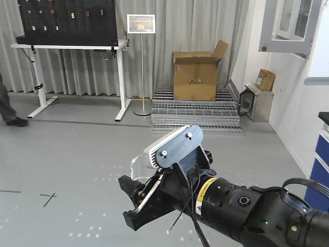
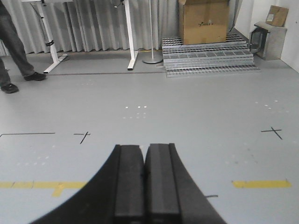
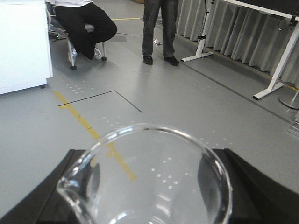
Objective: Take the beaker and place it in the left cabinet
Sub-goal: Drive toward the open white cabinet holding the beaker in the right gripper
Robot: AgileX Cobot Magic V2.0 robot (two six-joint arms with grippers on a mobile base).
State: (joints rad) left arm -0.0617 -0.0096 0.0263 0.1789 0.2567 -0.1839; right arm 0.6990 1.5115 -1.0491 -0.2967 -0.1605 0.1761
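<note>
Right jaws are clamped on the beaker (image 3: 149, 182), one black finger on either side of the glass. It's up in the air over bare grey floor (image 1: 77, 154), not on any worktop. Beaker's empty, with the spout at lower left in the right wrist view. Left jaws are pressed together with nothing between them, pointing at open floor.

Loads of room ahead. The nearest edges are the metal grating steps (image 1: 195, 110) with a cardboard box (image 1: 194, 77) on top, flap up, can't see inside. A blue cupboard (image 1: 321, 154) hugs the right edge.

Only the right wrist view shows a seated person (image 3: 84, 23) and a white unit (image 3: 23, 46). Only the front view shows a glass-paned door (image 1: 290, 25) at top right.
</note>
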